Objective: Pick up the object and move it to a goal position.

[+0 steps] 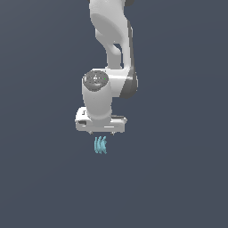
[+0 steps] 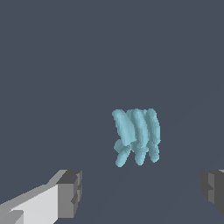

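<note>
Here the object [image 2: 136, 135] lies beyond the tool's [image 2: 140, 192] spread fingers [image 2: 70, 192].

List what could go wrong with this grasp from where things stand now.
1. The small pale cyan-blue ridged object sits roughly centred beyond the grey fingertips, but if they drift sideways one pad may strike first and push it aside.
2. Its thin curved fins give little flat surface; it could tilt or slip as the white pincer closes.
3. The object looks much smaller than the open pincer, so a shallow descent may close above it.
</note>
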Controlling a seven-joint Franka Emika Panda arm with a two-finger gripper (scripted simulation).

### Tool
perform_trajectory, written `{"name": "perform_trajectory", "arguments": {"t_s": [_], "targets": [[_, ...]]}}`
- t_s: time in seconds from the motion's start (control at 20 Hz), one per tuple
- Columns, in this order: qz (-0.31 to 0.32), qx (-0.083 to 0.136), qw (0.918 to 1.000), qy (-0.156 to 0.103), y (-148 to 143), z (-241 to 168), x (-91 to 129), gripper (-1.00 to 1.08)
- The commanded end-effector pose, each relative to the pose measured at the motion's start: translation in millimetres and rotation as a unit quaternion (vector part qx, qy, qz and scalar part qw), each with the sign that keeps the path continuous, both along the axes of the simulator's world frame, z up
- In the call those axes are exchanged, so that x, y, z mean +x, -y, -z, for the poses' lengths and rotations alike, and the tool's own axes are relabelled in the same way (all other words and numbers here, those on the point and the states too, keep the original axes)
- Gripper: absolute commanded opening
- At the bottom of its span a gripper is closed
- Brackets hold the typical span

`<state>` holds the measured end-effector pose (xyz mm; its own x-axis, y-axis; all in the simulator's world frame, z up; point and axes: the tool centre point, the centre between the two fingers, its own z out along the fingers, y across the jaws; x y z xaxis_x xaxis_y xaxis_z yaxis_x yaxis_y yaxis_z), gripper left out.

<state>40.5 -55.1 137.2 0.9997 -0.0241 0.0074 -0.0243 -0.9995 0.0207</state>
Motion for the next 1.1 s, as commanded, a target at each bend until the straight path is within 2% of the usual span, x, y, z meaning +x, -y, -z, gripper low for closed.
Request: {"name": "perform_trajectory", "arguments": {"t_s": [0.0, 0.4, 0.75, 1.05], "targets": [[0.002, 0.003, 1.0000, -0.001, 5.4, 13.3, 6.5, 1.00], [0.006, 0.010, 0.9999, -0.003, 15.1, 37.6, 16.6, 1.00], [0.006, 0.010, 0.9999, -0.004, 15.7, 42.4, 16.4, 1.00], [0.006, 0.010, 0.9999, -0.003, 15.8, 69.5, 15.9, 1.00]]}}
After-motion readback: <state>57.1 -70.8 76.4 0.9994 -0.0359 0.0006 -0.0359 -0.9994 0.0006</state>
